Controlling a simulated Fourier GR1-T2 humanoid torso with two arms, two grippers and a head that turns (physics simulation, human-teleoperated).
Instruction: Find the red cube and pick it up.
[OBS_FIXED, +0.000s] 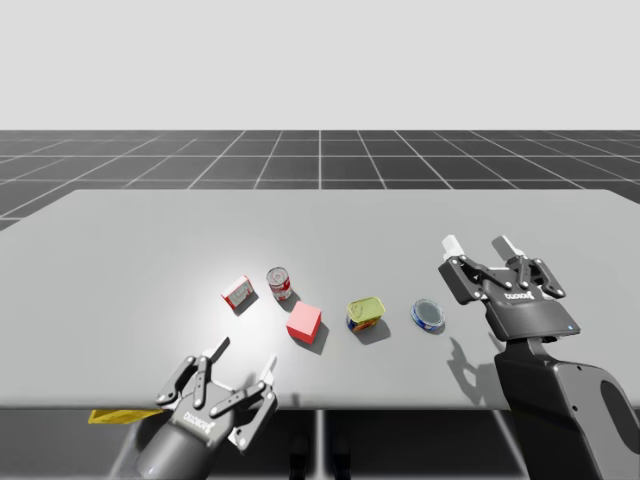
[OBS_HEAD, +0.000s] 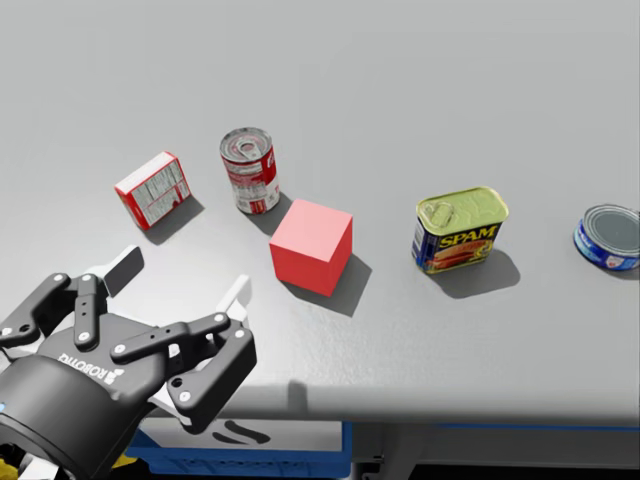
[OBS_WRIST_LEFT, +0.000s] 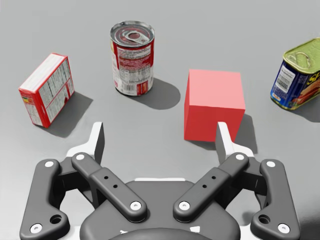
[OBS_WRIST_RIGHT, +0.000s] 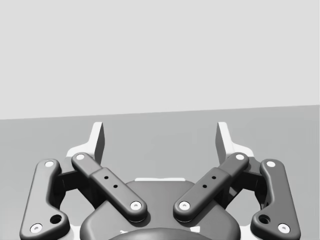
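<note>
My left pincer (OBS_WRIST_LEFT: 160, 132) hangs wide open and empty over the grey table's (OBS_FIXED: 120, 250) near edge. Ahead stand a red-and-white cardboard box (OBS_WRIST_LEFT: 47, 89) and a red-labelled metal can (OBS_WRIST_LEFT: 132, 57). The red cube (OBS_WRIST_LEFT: 214, 102) sits just ahead of one finger, off centre. Advancing straight, that finger could shove the cube forward, away from the pincer. My right pincer (OBS_FIXED: 481, 246) hovers well apart, spread and empty.

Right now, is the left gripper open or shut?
Open. The left gripper has its fingers spread, nothing between them; the red cube sits ahead, untouched.
</note>
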